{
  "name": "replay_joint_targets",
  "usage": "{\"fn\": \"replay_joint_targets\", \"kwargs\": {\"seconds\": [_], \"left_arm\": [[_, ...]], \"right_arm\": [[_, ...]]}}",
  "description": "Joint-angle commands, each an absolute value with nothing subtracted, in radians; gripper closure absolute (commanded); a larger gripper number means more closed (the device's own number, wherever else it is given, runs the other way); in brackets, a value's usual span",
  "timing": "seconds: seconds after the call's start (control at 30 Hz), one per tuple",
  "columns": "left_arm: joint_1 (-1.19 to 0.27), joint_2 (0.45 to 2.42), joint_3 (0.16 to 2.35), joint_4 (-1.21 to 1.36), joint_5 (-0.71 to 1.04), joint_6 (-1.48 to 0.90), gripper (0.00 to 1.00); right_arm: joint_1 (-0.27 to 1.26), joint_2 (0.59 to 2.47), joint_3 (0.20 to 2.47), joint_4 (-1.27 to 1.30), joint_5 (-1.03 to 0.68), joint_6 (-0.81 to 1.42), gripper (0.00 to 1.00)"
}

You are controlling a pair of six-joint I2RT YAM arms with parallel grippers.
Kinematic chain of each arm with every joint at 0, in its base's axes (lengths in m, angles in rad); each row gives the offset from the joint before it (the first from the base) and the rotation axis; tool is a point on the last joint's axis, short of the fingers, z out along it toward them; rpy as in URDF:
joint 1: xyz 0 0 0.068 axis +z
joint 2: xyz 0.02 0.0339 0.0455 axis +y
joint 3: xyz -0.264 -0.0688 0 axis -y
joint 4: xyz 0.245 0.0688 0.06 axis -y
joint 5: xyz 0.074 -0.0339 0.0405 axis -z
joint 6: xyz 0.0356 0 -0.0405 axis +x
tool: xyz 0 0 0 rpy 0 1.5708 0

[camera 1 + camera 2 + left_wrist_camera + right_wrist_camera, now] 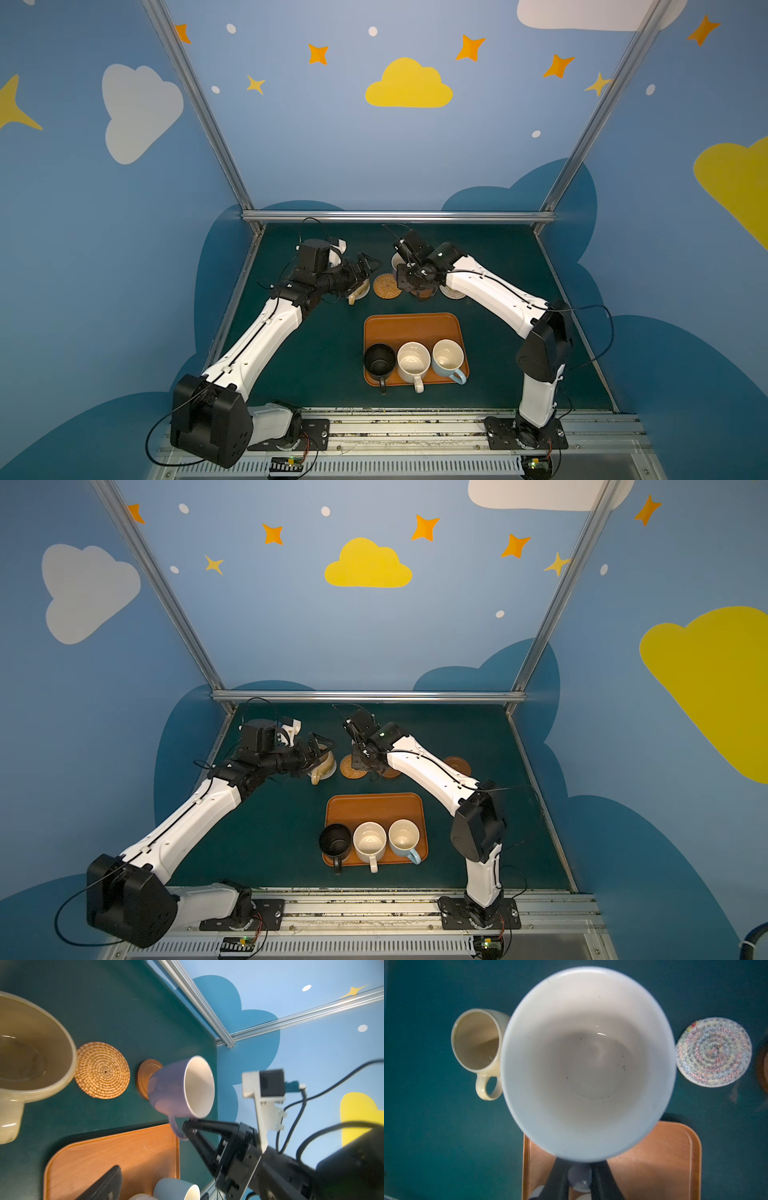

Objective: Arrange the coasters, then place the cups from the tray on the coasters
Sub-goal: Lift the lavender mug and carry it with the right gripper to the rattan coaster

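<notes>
The coasters lie in a row above the tray (411,326) in both top views, so arranging looks done. The pale yellow cup (323,764) stands on a pale coaster (331,771) at the row's left end. The left gripper (370,266) hangs close over it, jaws spread wide and grasping nothing. The right gripper (188,1126) is clenched on the handle of the lavender cup (170,1088), which tilts in the air, clear of a brown wooden coaster (145,1076). The rattan coaster (387,286), grey-white woven coaster (714,1051) and second wooden coaster (457,766) are bare. Waiting on the tray are the black cup (379,360), cream-white cup (413,361) and light blue cup (448,356).

The top views mostly hide the lavender cup behind the right arm. The left wrist view shows its tilt and the grip on its handle.
</notes>
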State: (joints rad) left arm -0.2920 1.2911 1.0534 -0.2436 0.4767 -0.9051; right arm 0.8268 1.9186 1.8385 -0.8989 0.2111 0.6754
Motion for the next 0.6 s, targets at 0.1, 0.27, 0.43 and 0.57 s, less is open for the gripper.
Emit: {"fn": "replay_joint_targets", "kwargs": {"seconds": [0.1,0.27,0.43,0.57], "left_arm": [[-0.267,1.292,1.088,-0.327,0.441,-0.853,0.00],[-0.241,1.290,1.053,-0.305,0.428,-0.855,0.00],[-0.198,1.298,1.037,-0.284,0.486,-0.847,0.00],[-0.196,1.289,1.033,-0.296,0.475,-0.827,0.00]], "right_arm": [[0.832,2.000,1.980,-0.860,0.277,0.678,1.00],[0.832,2.059,2.000,-0.769,0.252,0.672,1.00],[0.832,2.097,2.001,-0.734,0.271,0.716,1.00],[0.833,2.126,2.001,-0.723,0.268,0.728,1.00]]}}
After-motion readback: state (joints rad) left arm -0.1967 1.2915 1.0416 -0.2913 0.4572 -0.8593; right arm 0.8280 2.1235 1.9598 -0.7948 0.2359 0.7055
